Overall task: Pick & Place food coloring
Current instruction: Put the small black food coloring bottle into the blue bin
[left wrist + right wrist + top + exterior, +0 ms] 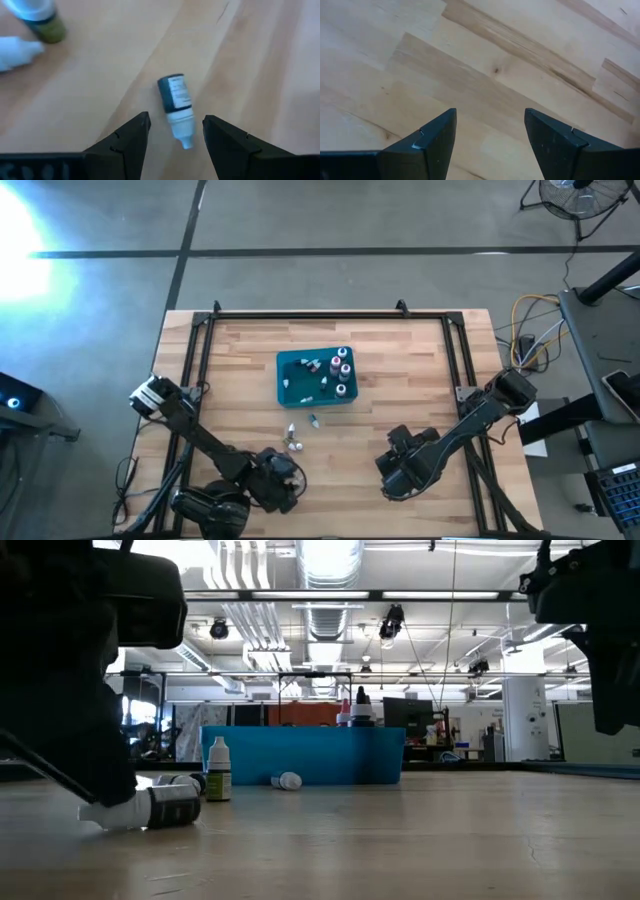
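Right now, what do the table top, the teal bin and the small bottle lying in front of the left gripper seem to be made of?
Table top: wood, pale planks with visible grain and joints, matte.
Teal bin: probably plastic, of even opaque colour with smooth walls.
Small bottle: likely plastic, with a dark body, a printed label and a white dropper cap. It lies on its side between the open fingers of the left gripper.
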